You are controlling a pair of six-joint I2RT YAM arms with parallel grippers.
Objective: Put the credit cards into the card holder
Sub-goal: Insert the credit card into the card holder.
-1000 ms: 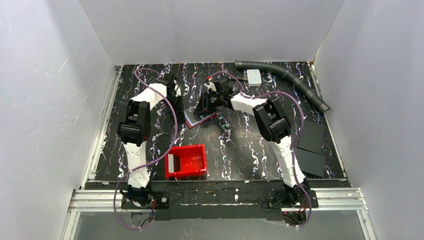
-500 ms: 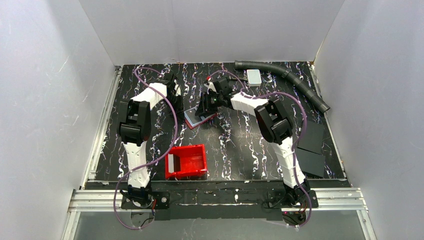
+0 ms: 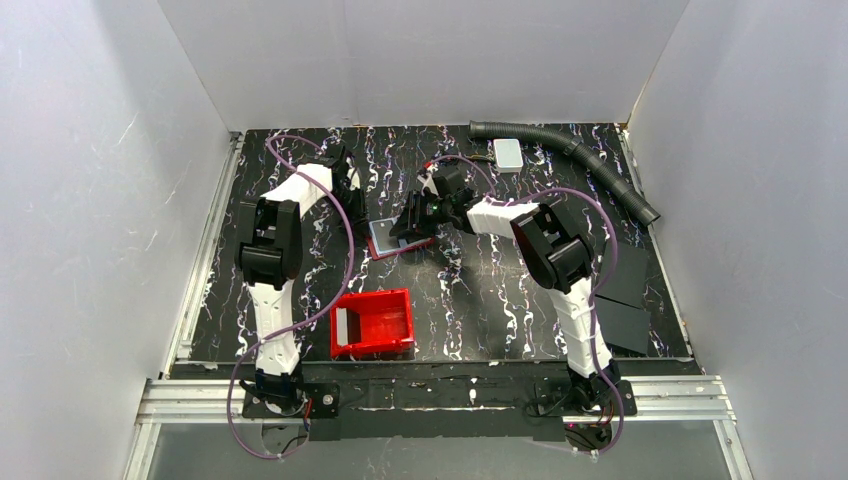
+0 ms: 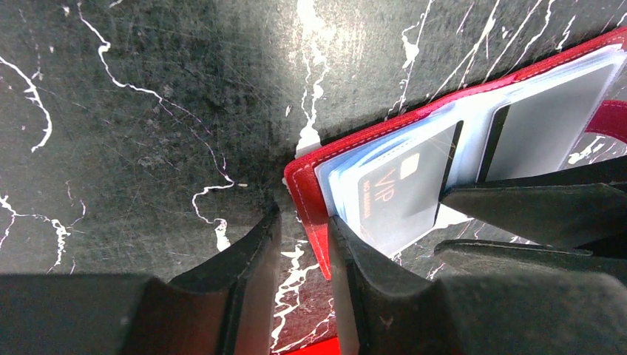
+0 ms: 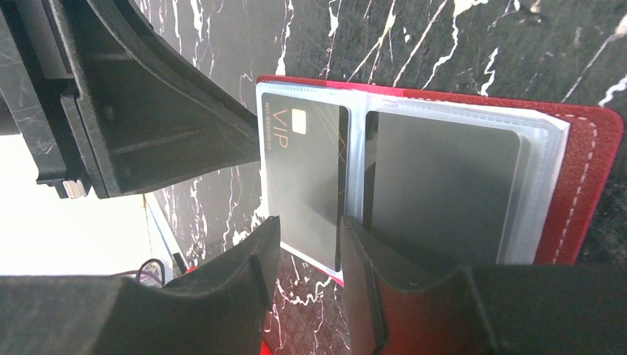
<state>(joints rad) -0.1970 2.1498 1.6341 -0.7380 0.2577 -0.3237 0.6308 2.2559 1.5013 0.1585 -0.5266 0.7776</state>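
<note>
— Mid-table, where's the wallet [image 3: 386, 238]?
— Lying open between my pincers. My left pincer [image 4: 303, 218] sits slightly apart astride its red edge; my right pincer [image 5: 309, 222] flanks the VIP card [image 5: 303, 155]. Clamped or not, I cannot tell.

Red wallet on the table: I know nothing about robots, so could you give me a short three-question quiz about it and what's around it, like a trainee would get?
1. True or false: the card holder lies closed on the table.
2. Which word is printed on the lettered card in its clear sleeve? A) VIP B) GOLD C) BANK
3. How many black flat sheets lie by the table's right edge?
Key: 1 false, it lies open; 2 A; 3 two.
</note>
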